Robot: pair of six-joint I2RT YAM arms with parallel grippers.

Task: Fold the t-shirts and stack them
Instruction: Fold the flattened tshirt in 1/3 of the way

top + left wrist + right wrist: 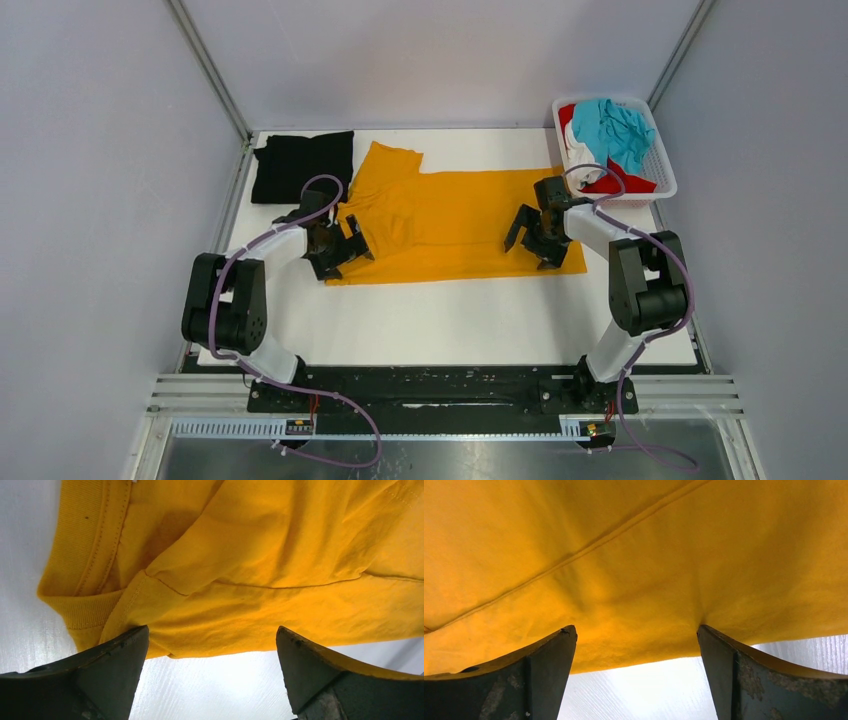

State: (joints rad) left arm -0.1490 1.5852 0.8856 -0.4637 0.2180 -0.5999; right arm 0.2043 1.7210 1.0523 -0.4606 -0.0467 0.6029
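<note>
Top external, orange-yellow t-shirt (450,220) spread flat

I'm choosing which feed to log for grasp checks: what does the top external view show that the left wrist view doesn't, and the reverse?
Only the top external view shows the black t-shirt at the far left, the basket holding the teal shirt, red shirt and white shirt, and the right gripper at the right end of the orange-yellow t-shirt. Only the left wrist view shows the ribbed collar and the seam stitching up close, with the fingers spread at the cloth's near edge. Both show the orange-yellow t-shirt, the left gripper and the white table.
</note>
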